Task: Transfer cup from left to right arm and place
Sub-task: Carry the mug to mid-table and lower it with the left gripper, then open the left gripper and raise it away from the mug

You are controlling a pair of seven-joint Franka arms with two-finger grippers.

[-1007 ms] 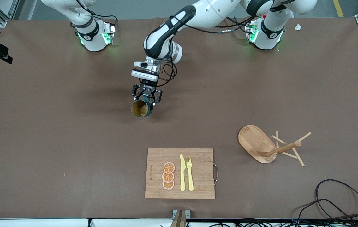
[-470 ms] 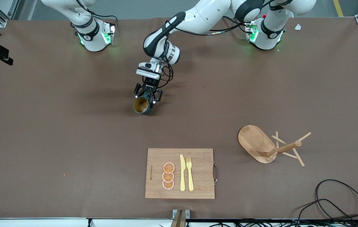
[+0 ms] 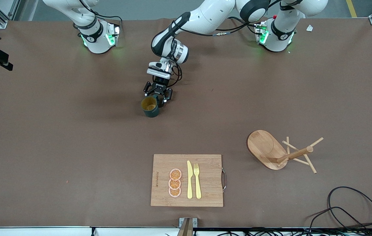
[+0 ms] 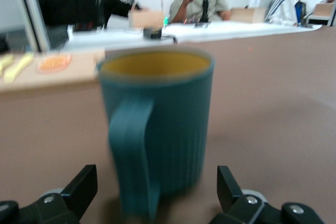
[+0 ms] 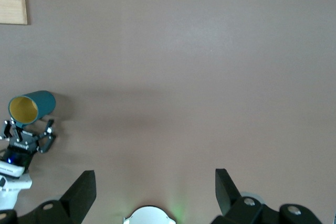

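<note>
Front view: the cup (image 3: 150, 106), a dark teal mug with a mustard-yellow inside, stands upright on the brown bench (image 3: 58, 131) around mid-length, closer to the edge where the arm bases stand than to the camera-side edge. The left gripper (image 3: 158, 92) sits low just beside the cup on the bases' side, fingers spread and clear of the mug wall, holding nothing. The right arm waits at its base near its corner of the bench; its gripper is at the edge of this view. A bamboo cutting board (image 3: 205, 196) lies at the middle of the camera-side edge, carrying three orange slices (image 3: 175, 183), a yellow knife (image 3: 189, 180) and a yellow fork (image 3: 197, 181). A wooden mug tree (image 3: 281, 151) stands upright toward the left arm's end.

Left wrist view: the cup (image 4: 157, 129) stands upright on the bench, handle turned toward the camera, ahead of the left gripper (image 4: 157, 192), whose fingers (image 4: 84, 187) are parted wider than the mug, not touching it.

Right wrist view: the right gripper (image 5: 155, 190) hangs high over bare bench, fingers (image 5: 224, 187) wide apart and empty. The cup (image 5: 30, 107) and the left gripper (image 5: 29, 136) show far below.
</note>
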